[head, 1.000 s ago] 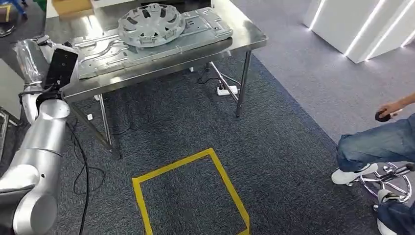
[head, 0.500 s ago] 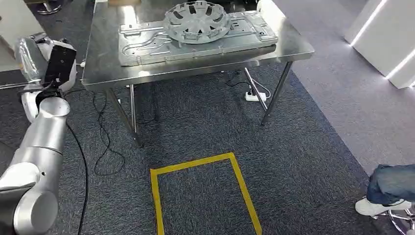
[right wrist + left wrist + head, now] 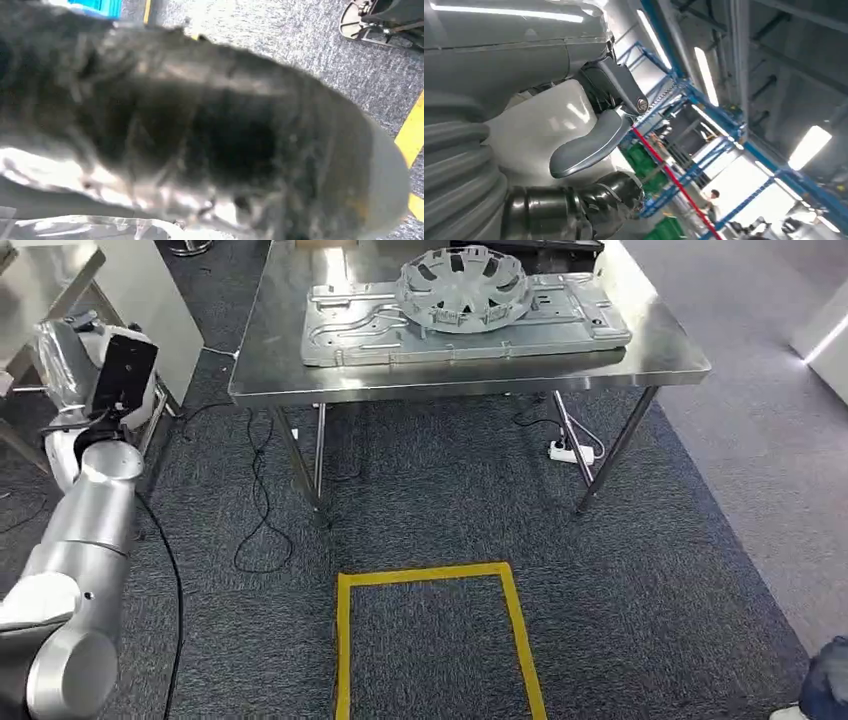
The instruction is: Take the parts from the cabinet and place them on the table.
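Parts for this job already lie on the steel counter (image 3: 260, 380) ahead of us: a long flat grey metal panel (image 3: 380, 335) stretched across the top, and a round spoked wheel cover (image 3: 462, 285) resting on it, toward the middle. The panel lies close to the counter's near edge.

Our left arm (image 3: 85, 540) rises along the left side of the head view, bent upward, its wrist wrapped in clear plastic with a black plate on it. From the left wrist camera we see the left hand (image 3: 589, 165) close up, its thick grey thumb (image 3: 589, 142) standing apart from the dark fingers (image 3: 574, 210), with nothing between them, so we call it open and empty.

From the right wrist camera we get a dark, blurred mass (image 3: 200, 135) close to the lens, so we cannot tell how the right hand is set.

On the grey carpet (image 3: 650, 570) in front of the counter lies a rectangle of yellow tape (image 3: 343, 640). Black cables (image 3: 260, 490) trail by the counter's left legs, and a white power strip (image 3: 572, 452) lies under its right side.
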You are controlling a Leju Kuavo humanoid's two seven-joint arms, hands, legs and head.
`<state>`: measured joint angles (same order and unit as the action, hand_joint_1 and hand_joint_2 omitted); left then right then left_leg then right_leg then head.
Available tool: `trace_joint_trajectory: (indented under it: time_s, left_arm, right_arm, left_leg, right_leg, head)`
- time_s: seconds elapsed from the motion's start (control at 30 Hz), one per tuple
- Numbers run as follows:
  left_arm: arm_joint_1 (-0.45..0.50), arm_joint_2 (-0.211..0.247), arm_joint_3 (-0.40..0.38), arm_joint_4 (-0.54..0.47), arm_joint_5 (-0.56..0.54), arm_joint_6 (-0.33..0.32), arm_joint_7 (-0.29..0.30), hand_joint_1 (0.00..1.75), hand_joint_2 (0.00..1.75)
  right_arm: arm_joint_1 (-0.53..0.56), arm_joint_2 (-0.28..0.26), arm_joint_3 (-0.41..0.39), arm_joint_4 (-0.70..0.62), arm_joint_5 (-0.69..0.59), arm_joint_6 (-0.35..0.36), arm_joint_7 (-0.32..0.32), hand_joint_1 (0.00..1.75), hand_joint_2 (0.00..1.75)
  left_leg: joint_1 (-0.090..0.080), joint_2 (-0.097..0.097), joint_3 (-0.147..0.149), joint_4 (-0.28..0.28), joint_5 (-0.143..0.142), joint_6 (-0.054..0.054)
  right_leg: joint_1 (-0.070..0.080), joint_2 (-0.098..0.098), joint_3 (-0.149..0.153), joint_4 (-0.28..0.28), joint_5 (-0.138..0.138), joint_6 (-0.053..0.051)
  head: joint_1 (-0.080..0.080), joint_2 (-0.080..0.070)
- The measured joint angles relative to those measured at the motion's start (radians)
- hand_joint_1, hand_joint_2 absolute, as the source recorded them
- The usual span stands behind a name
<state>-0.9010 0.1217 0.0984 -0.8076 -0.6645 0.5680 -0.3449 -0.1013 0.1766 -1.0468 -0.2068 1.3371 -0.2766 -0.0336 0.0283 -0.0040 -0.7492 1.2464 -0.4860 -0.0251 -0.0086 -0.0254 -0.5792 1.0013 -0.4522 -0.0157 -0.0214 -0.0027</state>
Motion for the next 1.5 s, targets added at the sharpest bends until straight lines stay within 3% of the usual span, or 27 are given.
trace_joint_trajectory:
  time_s: [0.07, 0.1, 0.13, 0.23, 0.3, 0.4, 0.43, 0.5, 0.57, 0.6, 0.63, 0.73, 0.8, 0.83, 0.9, 0.93, 0.97, 1.0, 1.07, 1.1, 1.13, 1.17, 1.3, 1.33, 1.43, 1.47, 1.5]
  left_arm:
    - [-0.002, 0.0, 0.0, 0.0, 0.001, -0.005, -0.003, 1.75, 1.75]
    - [-0.004, 0.0, 0.0, 0.001, 0.003, -0.008, -0.003, 1.75, 1.75]
    - [-0.005, -0.002, 0.0, 0.001, 0.004, -0.014, -0.005, 1.75, 1.75]
    - [-0.004, -0.001, 0.0, 0.003, 0.013, -0.027, -0.006, 1.75, 1.75]
    - [-0.008, -0.002, 0.0, 0.003, 0.014, -0.031, -0.01, 1.75, 1.75]
    - [-0.01, -0.002, 0.0, 0.004, 0.016, -0.038, -0.011, 1.75, 1.75]
    - [-0.009, -0.002, 0.0, 0.005, 0.017, -0.039, -0.011, 1.75, 1.75]
    - [-0.008, -0.003, 0.0, 0.005, 0.02, -0.041, -0.011, 1.75, 1.75]
    - [-0.008, -0.003, 0.0, 0.005, 0.021, -0.043, -0.011, 1.75, 1.75]
    - [-0.009, -0.003, 0.0, 0.005, 0.021, -0.044, -0.012, 1.75, 1.75]
    - [-0.009, -0.003, 0.0, 0.005, 0.022, -0.047, -0.014, 1.75, 1.75]
    - [-0.005, -0.003, 0.0, 0.005, 0.024, -0.058, -0.016, 1.75, 1.75]
    - [-0.004, -0.003, 0.0, 0.003, 0.024, -0.059, -0.018, 1.75, 1.75]
    - [-0.006, -0.003, 0.0, 0.003, 0.024, -0.059, -0.019, 1.75, 1.75]
    - [-0.003, -0.003, 0.0, 0.003, 0.024, -0.059, -0.02, 1.75, 1.75]
    - [0.002, -0.003, 0.0, 0.003, 0.024, -0.059, -0.02, 1.75, 1.75]
    - [0.007, -0.003, 0.0, 0.003, 0.024, -0.06, -0.02, 1.75, 1.75]
    - [0.009, -0.003, 0.0, 0.003, 0.024, -0.06, -0.02, 1.75, 1.75]
    - [0.007, -0.003, 0.0, 0.002, 0.024, -0.069, -0.02, 1.75, 1.75]
    - [0.006, -0.003, 0.0, -0.001, 0.024, -0.076, -0.02, 1.75, 1.75]
    - [0.003, -0.003, 0.0, -0.002, 0.027, -0.079, -0.02, 1.75, 1.75]
    - [0.004, -0.003, 0.0, -0.006, 0.027, -0.08, -0.019, 1.75, 1.75]
    - [0.003, -0.004, 0.0, -0.013, 0.027, -0.086, -0.017, 1.75, 1.75]
    - [0.0, -0.006, 0.0, -0.017, 0.027, -0.087, -0.017, 1.75, 1.75]
    - [-0.001, -0.007, 0.0, -0.02, 0.027, -0.092, -0.017, 1.75, 1.75]
    - [0.0, -0.009, 0.0, -0.02, 0.026, -0.093, -0.017, 1.75, 1.75]
    - [-0.001, -0.011, 0.0, -0.02, 0.024, -0.093, -0.016, 1.75, 1.75]
  right_arm:
    - [0.0, 0.0, 0.0, 0.0, 0.0, 0.0, 0.004, 0.0, 0.0]
    - [0.0, 0.0, 0.0, 0.0, 0.0, 0.0, 0.006, 0.0, 0.0]
    - [-0.003, 0.0, 0.0, 0.0, 0.001, 0.0, 0.007, 0.0, 0.0]
    - [-0.004, 0.0, 0.0, 0.0, 0.005, 0.0, 0.007, 0.0, 0.0]
    - [-0.003, 0.0, 0.0, 0.0, 0.006, 0.0, 0.008, 0.0, 0.0]
    - [-0.001, 0.0, 0.0, 0.0, 0.006, 0.0, 0.01, 0.0, 0.0]
    - [0.001, 0.0, 0.0, 0.0, 0.006, 0.0, 0.01, 0.0, 0.0]
    - [0.003, 0.0, 0.0, 0.0, 0.008, 0.0, 0.011, 0.0, 0.0]
    - [0.002, 0.0, 0.0, 0.0, 0.009, 0.001, 0.012, 0.0, 0.0]
    - [0.002, 0.0, 0.0, 0.0, 0.009, 0.001, 0.012, 0.0, 0.0]
    - [0.001, 0.0, 0.0, 0.0, 0.009, 0.002, 0.012, 0.0, 0.0]
    - [0.0, 0.0, 0.0, 0.0, 0.01, 0.002, 0.012, 0.0, 0.0]
    - [0.001, 0.002, 0.0, 0.0, 0.011, 0.002, 0.013, 0.0, 0.0]
    - [0.0, 0.003, 0.0, 0.0, 0.011, 0.003, 0.013, 0.0, 0.0]
    - [0.0, 0.003, 0.001, 0.0, 0.012, 0.004, 0.013, 0.0, 0.0]
    - [0.0, 0.005, 0.001, 0.0, 0.012, 0.004, 0.013, 0.0, 0.0]
    - [0.001, 0.005, 0.001, 0.0, 0.013, 0.004, 0.013, 0.0, 0.0]
    - [0.001, 0.005, 0.001, 0.0, 0.013, 0.004, 0.013, 0.0, 0.0]
    - [0.001, 0.005, 0.001, 0.0, 0.013, 0.006, 0.013, 0.0, 0.0]
    - [0.001, 0.005, 0.001, 0.0, 0.014, 0.007, 0.013, 0.0, 0.0]
    - [0.0, 0.005, 0.001, 0.0, 0.014, 0.006, 0.013, 0.0, 0.0]
    - [-0.001, 0.005, 0.001, 0.0, 0.014, 0.006, 0.012, 0.0, 0.0]
    - [-0.001, 0.006, 0.001, 0.0, 0.014, 0.005, 0.012, 0.0, 0.0]
    - [-0.001, 0.006, 0.001, 0.0, 0.014, 0.005, 0.012, 0.0, 0.0]
    - [0.0, 0.006, 0.001, 0.0, 0.015, 0.005, 0.012, 0.0, 0.0]
    - [0.001, 0.006, 0.001, 0.0, 0.015, 0.005, 0.012, 0.0, 0.0]
    - [0.001, 0.006, 0.002, 0.0, 0.016, 0.005, 0.011, 0.0, 0.0]
  left_leg:
    - [0.008, 0.01, 0.097, -0.167, 0.073, -0.008]
    - [0.003, 0.019, 0.123, -0.214, 0.058, -0.011]
    - [-0.003, 0.01, 0.124, -0.215, 0.062, 0.008]
    - [-0.01, 0.005, 0.121, -0.212, 0.059, 0.028]
    - [-0.006, 0.004, 0.127, -0.219, 0.063, 0.04]
    - [-0.012, 0.003, 0.126, -0.219, 0.06, 0.052]
    - [-0.016, 0.001, 0.127, -0.219, 0.06, 0.055]
    - [-0.021, -0.008, 0.128, -0.218, 0.059, 0.056]
    - [-0.022, -0.014, 0.131, -0.218, 0.058, 0.056]
    - [-0.022, -0.015, 0.133, -0.218, 0.057, 0.055]
    - [-0.026, -0.016, 0.13, -0.217, 0.056, 0.05]
    - [-0.02, -0.018, 0.131, -0.223, 0.059, 0.036]
    - [-0.019, -0.013, 0.127, -0.21, 0.047, 0.029]
    - [-0.02, -0.009, 0.11, -0.17, 0.015, 0.025]
    - [-0.017, -0.008, 0.042, -0.02, -0.057, 0.017]
    - [-0.015, -0.007, 0.01, 0.043, -0.076, 0.012]
    - [-0.014, -0.005, -0.002, 0.064, -0.071, 0.009]
    - [-0.011, -0.003, 0.008, 0.039, -0.045, 0.006]
    - [-0.006, 0.001, 0.083, -0.114, 0.041, 0.001]
    - [-0.003, 0.008, 0.12, -0.195, 0.06, -0.002]
    - [-0.015, 0.007, 0.132, -0.203, 0.043, 0.004]
    - [-0.01, 0.003, 0.129, -0.203, 0.047, 0.02]
    - [-0.012, 0.001, 0.132, -0.213, 0.053, 0.045]
    - [-0.012, 0.001, 0.132, -0.213, 0.053, 0.049]
    - [-0.016, 0.001, 0.131, -0.213, 0.052, 0.057]
    - [-0.018, 0.0, 0.131, -0.213, 0.051, 0.058]
    - [-0.019, -0.002, 0.132, -0.212, 0.051, 0.058]
  right_leg:
    - [-0.005, -0.007, 0.0, 0.012, -0.008, 0.012]
    - [-0.001, -0.01, -0.004, 0.021, -0.015, 0.023]
    - [0.0, -0.01, -0.007, 0.028, -0.019, 0.028]
    - [-0.004, -0.015, -0.004, 0.024, -0.017, 0.041]
    - [-0.008, 0.001, -0.013, 0.051, -0.042, 0.05]
    - [-0.005, 0.016, -0.125, 0.276, -0.146, 0.049]
    - [-0.005, 0.017, -0.157, 0.334, -0.156, 0.048]
    - [-0.003, 0.019, -0.158, 0.31, -0.113, 0.04]
    - [0.005, 0.025, -0.084, 0.144, -0.018, 0.023]
    - [0.011, 0.031, -0.046, 0.058, 0.012, 0.013]
    - [0.016, 0.031, -0.035, 0.037, -0.003, 0.009]
    - [0.022, 0.03, -0.035, 0.032, 0.0, 0.006]
    - [0.01, 0.021, -0.019, 0.006, 0.014, -0.005]
    - [0.01, 0.021, -0.017, 0.003, 0.015, -0.011]
    - [0.01, 0.021, -0.017, 0.005, 0.014, -0.012]
    - [0.01, 0.021, -0.017, 0.005, 0.014, -0.013]
    - [0.009, 0.021, -0.017, 0.007, 0.013, -0.013]
    - [0.008, 0.021, -0.017, 0.01, 0.011, -0.01]
    - [0.003, 0.02, -0.017, 0.023, 0.001, -0.002]
    - [0.004, 0.02, -0.019, 0.034, -0.007, 0.005]
    - [0.009, 0.021, -0.025, 0.041, -0.011, 0.011]
    - [0.009, 0.021, -0.027, 0.042, -0.011, 0.014]
    - [0.002, 0.021, -0.029, 0.053, -0.021, 0.033]
    - [0.002, 0.022, -0.045, 0.088, -0.047, 0.036]
    - [0.001, 0.023, -0.15, 0.302, -0.144, 0.042]
    - [0.001, 0.023, -0.175, 0.346, -0.148, 0.041]
    - [0.002, 0.023, -0.172, 0.333, -0.126, 0.038]
  head:
    - [0.0, 0.0]
    - [0.0, 0.0]
    - [0.001, 0.0]
    - [0.001, 0.0]
    - [0.002, 0.0]
    - [0.001, 0.0]
    - [0.002, 0.0]
    - [0.002, 0.0]
    - [0.002, 0.0]
    - [0.002, 0.0]
    - [0.001, 0.0]
    - [0.002, 0.0]
    - [0.002, 0.0]
    - [0.0, 0.0]
    - [0.001, 0.0]
    - [0.001, 0.0]
    - [0.001, 0.0]
    - [0.001, 0.0]
    - [0.001, 0.0]
    - [0.001, 0.0]
    - [0.0, 0.0]
    - [0.005, 0.0]
    - [0.004, 0.0]
    - [0.005, 0.0]
    - [0.005, 0.0]
    - [0.005, 0.0]
    - [0.005, 0.0]
